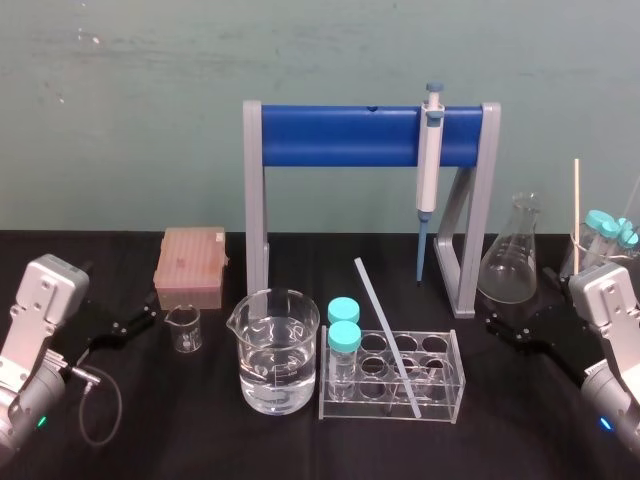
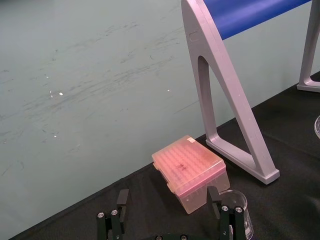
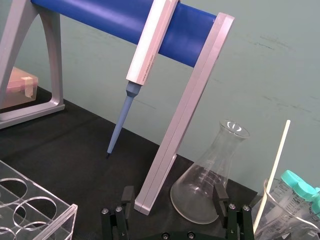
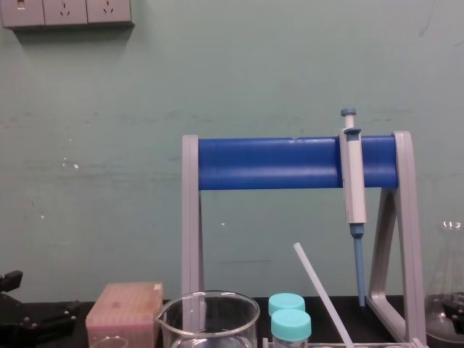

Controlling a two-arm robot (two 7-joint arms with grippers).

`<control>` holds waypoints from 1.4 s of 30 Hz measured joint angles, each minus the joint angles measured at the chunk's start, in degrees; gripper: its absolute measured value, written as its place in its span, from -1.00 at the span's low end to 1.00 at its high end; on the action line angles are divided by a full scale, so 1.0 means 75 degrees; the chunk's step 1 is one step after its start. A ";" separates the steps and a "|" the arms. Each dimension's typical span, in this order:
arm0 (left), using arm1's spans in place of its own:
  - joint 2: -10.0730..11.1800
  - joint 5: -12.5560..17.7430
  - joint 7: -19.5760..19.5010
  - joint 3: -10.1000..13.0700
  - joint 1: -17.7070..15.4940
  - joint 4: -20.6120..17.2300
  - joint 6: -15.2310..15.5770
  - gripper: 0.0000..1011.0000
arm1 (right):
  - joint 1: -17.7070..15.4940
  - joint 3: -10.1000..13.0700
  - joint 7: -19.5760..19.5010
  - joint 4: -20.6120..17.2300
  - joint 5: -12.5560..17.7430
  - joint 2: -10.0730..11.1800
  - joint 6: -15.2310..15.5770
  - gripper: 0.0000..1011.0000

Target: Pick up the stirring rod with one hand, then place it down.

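Translucent and whitish, the long, thin, glass-like stirring rod (image 1: 388,338) leans in the clear acrylic test-tube rack (image 1: 455,345) near the middle of the black counter (image 1: 200,430). Its lower end sits down among the wells on the rack's right half, and its upper end tilts up and back toward the robot's left, well above the rack. From the chest view the stirring rod (image 4: 320,290) slants across in front of the grey-legged stand with the blue crossbar (image 1: 340,135). Nothing grips it.

Two teal-capped tubes (image 1: 344,325) stand at the rack's left end. Just beside them is a large clear glass beaker holding water (image 1: 275,360), then a small empty glass beaker (image 1: 184,328) and, behind that, a pink translucent tip box (image 1: 190,265). A white-and-blue pipette (image 1: 430,160) hangs from the crossbar near its right end, blue tip pointing down. A clear conical glass flask (image 1: 512,262) stands to the right of the stand's right leg.

The left end effector (image 1: 135,322) rests low at the counter's left side, well apart from the rack, pointed toward the tip box and the small beaker. Its wrist view shows the black fingers (image 2: 122,197) spread, with nothing between them. The right end effector (image 1: 505,328) sits low at the right side, near the flask, and its fingers (image 3: 218,192) are likewise spread wide and hold nothing.
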 joint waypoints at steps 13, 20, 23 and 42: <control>0.0000 0.0000 0.0000 0.0000 0.0000 0.0000 0.0000 0.98 | 0.0000 0.0000 0.0000 0.0001 0.0000 0.0000 0.0000 0.98; 0.0000 0.0000 0.0000 0.0000 0.0000 0.0000 0.0000 0.98 | 0.0000 0.0000 0.0000 0.0001 0.0001 0.0000 0.0000 0.98; 0.0000 0.0000 0.0000 0.0000 0.0000 0.0000 0.0000 0.98 | 0.0000 0.0000 0.0000 0.0000 0.0001 0.0000 0.0000 0.98; 0.0000 0.0000 0.0000 0.0000 0.0000 0.0000 0.0000 0.98 | 0.0000 0.0000 0.0000 0.0000 0.0001 0.0000 0.0000 0.98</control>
